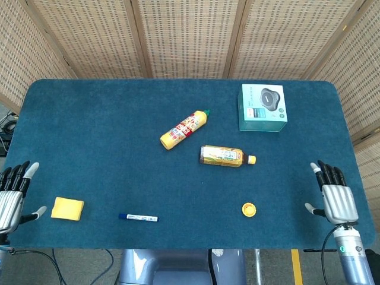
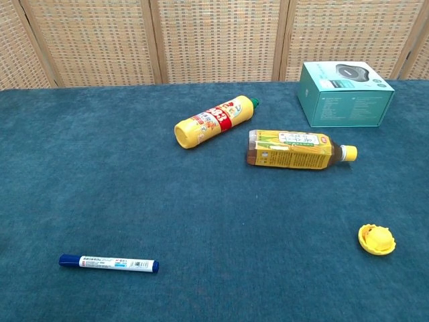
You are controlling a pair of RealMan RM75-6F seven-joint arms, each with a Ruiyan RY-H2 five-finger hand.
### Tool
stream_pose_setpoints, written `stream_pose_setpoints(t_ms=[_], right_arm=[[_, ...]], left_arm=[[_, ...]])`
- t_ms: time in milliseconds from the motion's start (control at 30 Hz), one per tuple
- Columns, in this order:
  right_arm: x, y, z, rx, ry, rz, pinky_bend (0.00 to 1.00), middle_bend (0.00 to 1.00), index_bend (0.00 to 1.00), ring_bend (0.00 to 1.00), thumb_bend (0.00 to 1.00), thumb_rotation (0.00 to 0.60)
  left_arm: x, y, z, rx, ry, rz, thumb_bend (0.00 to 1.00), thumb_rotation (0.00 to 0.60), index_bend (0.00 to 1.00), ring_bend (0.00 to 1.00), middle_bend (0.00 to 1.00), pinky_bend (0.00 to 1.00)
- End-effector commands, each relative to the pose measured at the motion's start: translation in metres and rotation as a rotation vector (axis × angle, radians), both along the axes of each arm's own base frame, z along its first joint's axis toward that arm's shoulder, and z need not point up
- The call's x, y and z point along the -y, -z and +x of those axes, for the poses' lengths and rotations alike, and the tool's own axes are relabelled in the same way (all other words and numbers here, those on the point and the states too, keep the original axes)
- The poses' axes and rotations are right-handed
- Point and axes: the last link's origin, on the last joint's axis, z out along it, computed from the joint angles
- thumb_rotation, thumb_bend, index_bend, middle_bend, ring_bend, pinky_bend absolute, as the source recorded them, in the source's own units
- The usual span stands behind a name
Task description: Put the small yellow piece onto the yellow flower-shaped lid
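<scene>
So the lid (image 1: 249, 209) sits near the front edge of the blue desk (image 1: 107, 130), right of center, and there's a small rounded yellow piece (image 2: 379, 237) sitting in it in the chest view. From the head view it's too small to make out more than a yellow blob with an orange rim.

Right hand (image 1: 336, 196) is over by the desk's right edge, fingers straight and spread, holding nothing, well apart from the lid. Left hand (image 1: 10, 196) is at the far left front corner, also flat with fingers apart and nothing in it. Neither hand shows up in the chest view.

Just beside the left hand there's a yellow sponge (image 1: 67, 209) lying flat. A bit to the right of that is a blue marker (image 1: 138, 218) lying sideways along the front edge, cap end pointing left in the chest view.

Middle of the desk has two bottles on their sides. The yellow bottle (image 1: 185, 129) with the red label lies diagonally, green cap pointing to the back right. The tea bottle (image 1: 226, 155) lies near it toward the front right, cap pointing right, and it's between the yellow bottle and the lid. They're close but not touching.

A teal box (image 1: 262, 107) sits at the back right, with a picture of some dark round gadget on top. Wicker screens (image 1: 190, 35) stand behind the desk.
</scene>
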Motion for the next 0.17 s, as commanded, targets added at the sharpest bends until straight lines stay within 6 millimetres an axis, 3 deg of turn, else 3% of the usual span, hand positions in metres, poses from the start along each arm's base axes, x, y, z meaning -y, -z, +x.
stream_pose_setpoints(t_ms=[33, 167], right_arm=[[0.0000, -0.0094, -0.0080, 0.019, 0.003, -0.042, 0.00, 0.00, 0.00, 0.00, 0.00, 0.600], [0.0016, -0.0175, -0.0114, 0.031, 0.005, -0.071, 0.00, 0.00, 0.00, 0.00, 0.00, 0.600]], left_arm=[[-0.0006, -0.0003, -0.0013, 0.001, -0.005, 0.003, 0.15, 0.600, 0.00, 0.00, 0.00, 0.00], [-0.0015, -0.0010, -0.0029, 0.002, -0.010, 0.008, 0.15, 0.600, 0.00, 0.00, 0.00, 0.00]])
